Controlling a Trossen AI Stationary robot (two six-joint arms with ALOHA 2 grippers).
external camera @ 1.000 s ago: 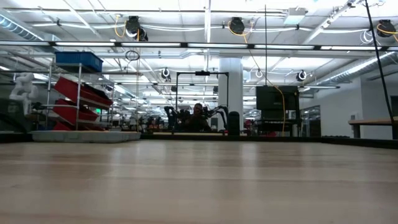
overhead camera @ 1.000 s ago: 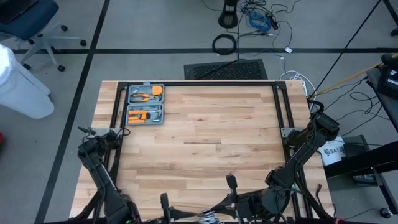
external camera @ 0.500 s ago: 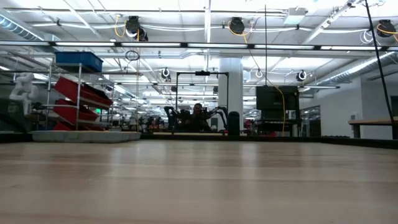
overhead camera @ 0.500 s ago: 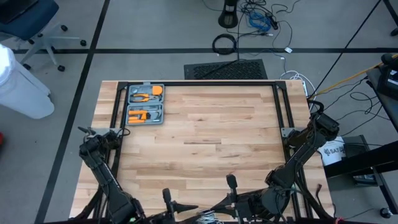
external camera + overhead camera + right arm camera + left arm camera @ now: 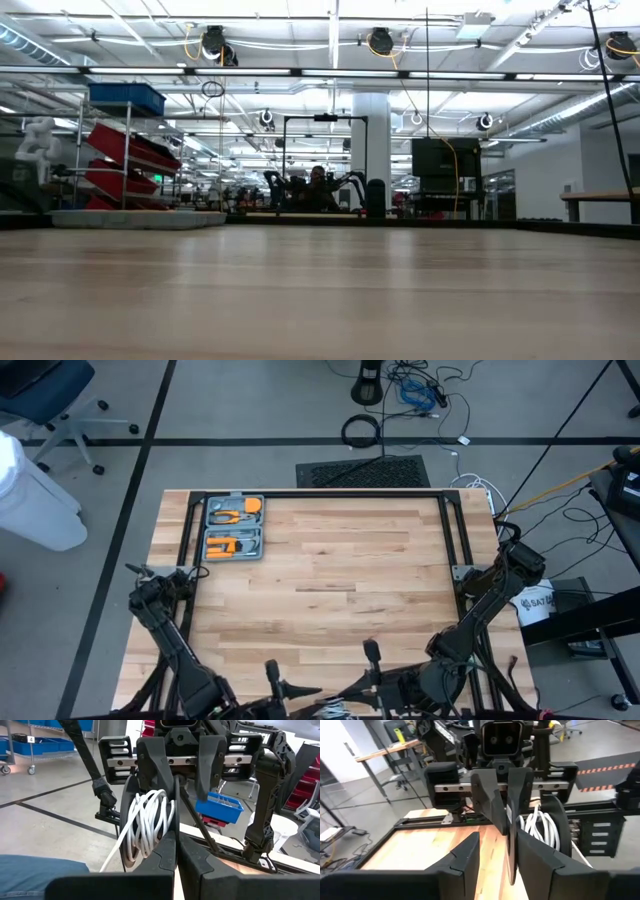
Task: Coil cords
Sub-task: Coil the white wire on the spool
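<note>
The cords are one thin white cord [image 5: 149, 820] wound on a small dark disc-shaped reel [image 5: 555, 827]. The reel is up in the air over the table's near edge, between my two grippers, which face each other. My right gripper [image 5: 176, 839] is shut on the reel. My left gripper [image 5: 496, 836] is open, with one finger [image 5: 465, 857] on either side of the reel's thin disc [image 5: 511, 851]. A loose end of the cord [image 5: 113, 859] hangs down from the coil. The low view shows neither gripper. My right gripper pinches the edge of one of the reel's thin discs [image 5: 173, 822] between its two fingers. It comes in level, from the table's right. The reel is lifted clear and stands on edge, with the white coil beside the held disc. Whether my left gripper touches the reel, I cannot tell.
A grey tool case [image 5: 233, 527] with orange tools lies at the table's far left. Black frame rails [image 5: 320, 494] run along the far edge and both sides. Loose cables [image 5: 420, 390] lie on the floor beyond. Blue denim [image 5: 30, 870] shows below the reel.
My left gripper has moved a little toward the table's right, closer to the reel in my right gripper. The right gripper and the reel have kept still.
</note>
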